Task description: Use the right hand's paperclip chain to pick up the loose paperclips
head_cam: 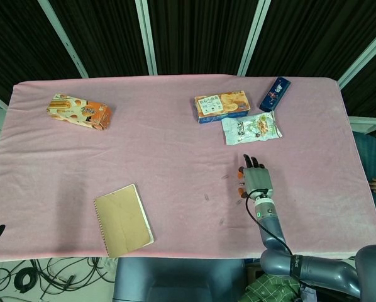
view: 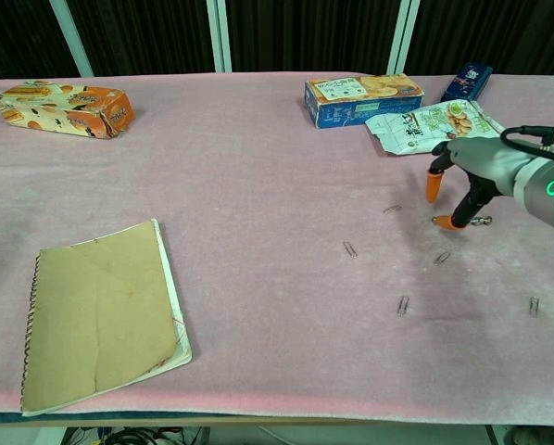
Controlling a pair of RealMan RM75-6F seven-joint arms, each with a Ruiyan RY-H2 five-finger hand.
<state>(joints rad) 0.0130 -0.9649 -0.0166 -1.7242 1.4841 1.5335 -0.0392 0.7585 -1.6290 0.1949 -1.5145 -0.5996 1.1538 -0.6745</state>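
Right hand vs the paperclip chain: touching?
Not touching yet. In the chest view the right hand has its orange-tipped fingers open around the paperclip chain, which lies on the cloth.

Right hand: at the right edge of my chest view, palm down, orange-tipped fingers spread and pointing downward. Head view places it lower right of centre, grey forearm running to the bottom edge. Left hand: only its fingers show, at the left edge of the head view.
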